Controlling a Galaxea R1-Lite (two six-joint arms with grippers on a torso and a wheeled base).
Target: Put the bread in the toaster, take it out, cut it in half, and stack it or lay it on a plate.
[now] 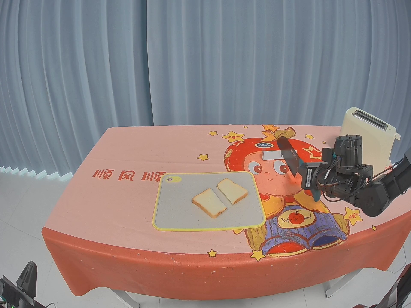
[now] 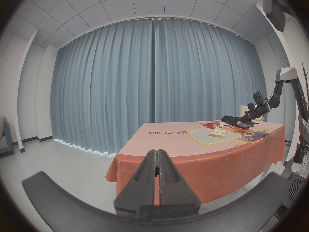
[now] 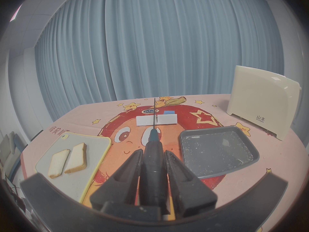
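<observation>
- Head view shows the bench (image 1: 128, 159) under a pink cartoon cloth, spreading below and all round the right jaws. The left jaws sit low and well apart from it, off its front-left corner.
- Grey cutting board (image 1: 171, 210) with a yellow rim lies flat, well off to the left of the right jaws.
- Cream toaster (image 1: 370, 137) stands upright near the right jaws, behind and to their right.
- Dark grey tray (image 3: 219, 152) lies near the right jaws, on the toaster's side.
- White block (image 3: 156, 120) lies ahead of the right jaws, past the blade tip.
- One bread half (image 1: 232, 191) and the other bread half (image 1: 209, 202) lie side by side on the board, just apart, the first closer to the right jaws.
- Knife (image 1: 287, 152) juts forward from the right jaws, its blade clear above the bench.
- Right jaws clamp the knife's handle; left jaws are pressed together on nothing.
</observation>
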